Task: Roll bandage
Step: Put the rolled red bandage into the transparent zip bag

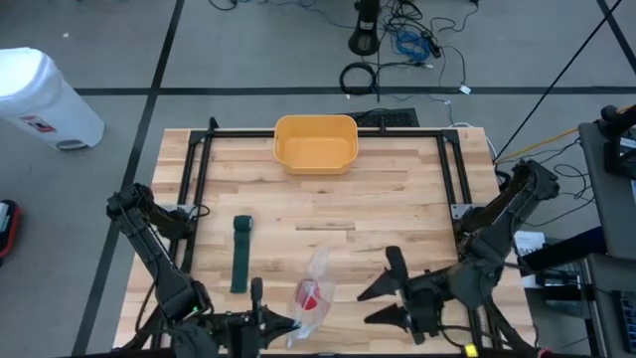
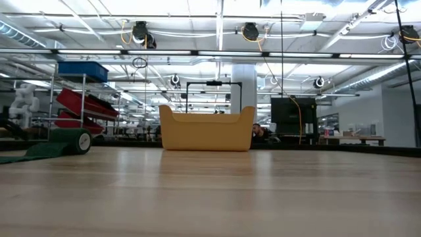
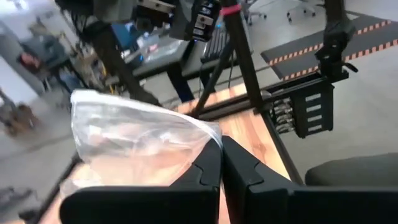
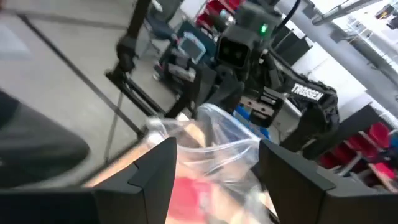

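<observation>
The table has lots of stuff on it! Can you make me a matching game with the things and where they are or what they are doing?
Things:
1. yellow tub
2. green bandage
3. clear plastic bag
4. right gripper

Places or states:
A. pinched at one end by the shut left gripper
B. open, beside the bag
C. at the far middle of the table
D. lying flat on the left part of the table

Pairs: 1-C, 2-D, 3-A, 4-B
</observation>
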You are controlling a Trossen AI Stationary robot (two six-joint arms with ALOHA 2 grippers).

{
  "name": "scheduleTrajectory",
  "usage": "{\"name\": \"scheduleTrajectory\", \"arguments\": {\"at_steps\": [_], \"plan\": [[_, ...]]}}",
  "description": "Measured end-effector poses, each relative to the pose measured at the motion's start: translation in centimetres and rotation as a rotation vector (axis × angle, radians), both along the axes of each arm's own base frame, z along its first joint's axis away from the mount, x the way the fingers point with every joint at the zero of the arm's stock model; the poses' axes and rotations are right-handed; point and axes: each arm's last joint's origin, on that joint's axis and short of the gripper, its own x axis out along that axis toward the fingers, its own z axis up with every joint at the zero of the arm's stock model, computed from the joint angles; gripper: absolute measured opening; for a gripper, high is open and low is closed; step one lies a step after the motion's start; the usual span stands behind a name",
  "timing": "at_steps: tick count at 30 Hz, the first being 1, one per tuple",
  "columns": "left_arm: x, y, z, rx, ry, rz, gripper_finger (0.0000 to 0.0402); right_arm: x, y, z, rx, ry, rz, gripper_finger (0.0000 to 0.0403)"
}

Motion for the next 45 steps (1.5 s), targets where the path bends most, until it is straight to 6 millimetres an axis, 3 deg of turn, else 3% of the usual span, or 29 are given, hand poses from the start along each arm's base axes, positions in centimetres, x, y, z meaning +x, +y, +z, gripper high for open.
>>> {"name": "scheduleTrajectory", "arguments": {"at_steps": [9, 15, 25, 36, 45], "plan": [[-0.4, 0.4, -1.6, -0.124, 0.117, 0.056, 0.0004, 3.3, -1.9, -1.4, -0.118, 0.030, 0.143, 0.0212], [-0.8, 0.0, -2.1, -0.189, 0.208, -0.065, 0.0004, 5.8, -3.0, -3.5, -0.144, 0.111, 0.191, 0.0212], [-0.9, -0.1, -2.4, -0.189, 0.279, -0.145, 0.0004, 9.6, -2.0, -7.6, -0.225, 0.125, 0.219, 0.0212], [-1.0, -0.1, -2.6, -0.196, 0.297, -0.134, 0.0004, 10.3, -1.5, -7.3, -0.192, 0.027, 0.216, 0.0205], [-1.0, -0.1, -2.6, -0.196, 0.297, -0.135, 0.0004, 10.9, -1.2, -8.2, -0.155, 0.044, 0.250, 0.0139]]}}
